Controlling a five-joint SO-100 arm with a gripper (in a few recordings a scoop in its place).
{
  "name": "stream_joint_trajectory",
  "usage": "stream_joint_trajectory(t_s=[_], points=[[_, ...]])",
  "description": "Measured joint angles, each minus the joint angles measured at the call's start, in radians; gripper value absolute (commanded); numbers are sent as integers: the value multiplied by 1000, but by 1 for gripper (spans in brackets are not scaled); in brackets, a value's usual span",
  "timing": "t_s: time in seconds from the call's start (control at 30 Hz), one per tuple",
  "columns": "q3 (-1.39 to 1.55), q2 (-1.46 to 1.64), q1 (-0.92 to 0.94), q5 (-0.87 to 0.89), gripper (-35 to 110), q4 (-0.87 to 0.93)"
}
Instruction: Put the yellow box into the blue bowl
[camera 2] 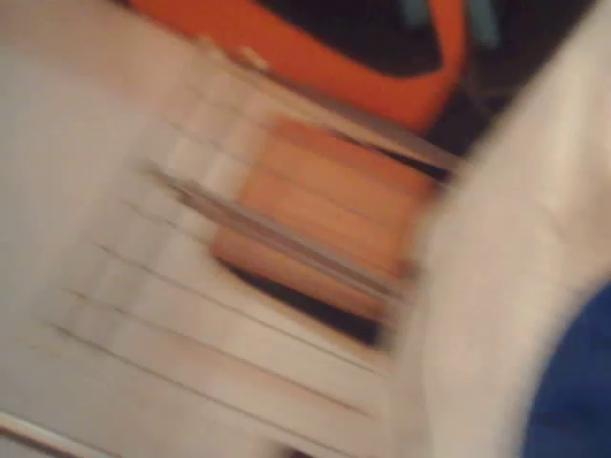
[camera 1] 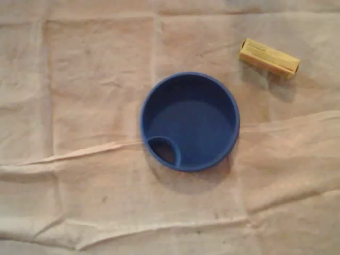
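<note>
Nothing is done yet: the long yellow cardboard box (camera 1: 268, 58) lies upper right, apart from the empty round blue plastic bowl (camera 1: 189, 121), and the pincer is too blurry to tell if it is open or closed.

Overhead: box (camera 1: 268, 57) lies on the cloth (camera 1: 79, 79) up-right of the bowl (camera 1: 196, 125), well apart from it, with open cloth on all its sides. Bowl mouth is open from above; a small walled pocket (camera 1: 164, 150) at the lower-left rim takes some room. Low cloth folds cross below. Wrist view too blurred to judge.
</note>
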Motion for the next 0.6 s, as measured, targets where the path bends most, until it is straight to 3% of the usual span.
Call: stream_joint_trajectory(t_s=[0.23,0.6], points=[[5,-247,-2,21,0,-124],[6,-643,-98,285,0,-267]])
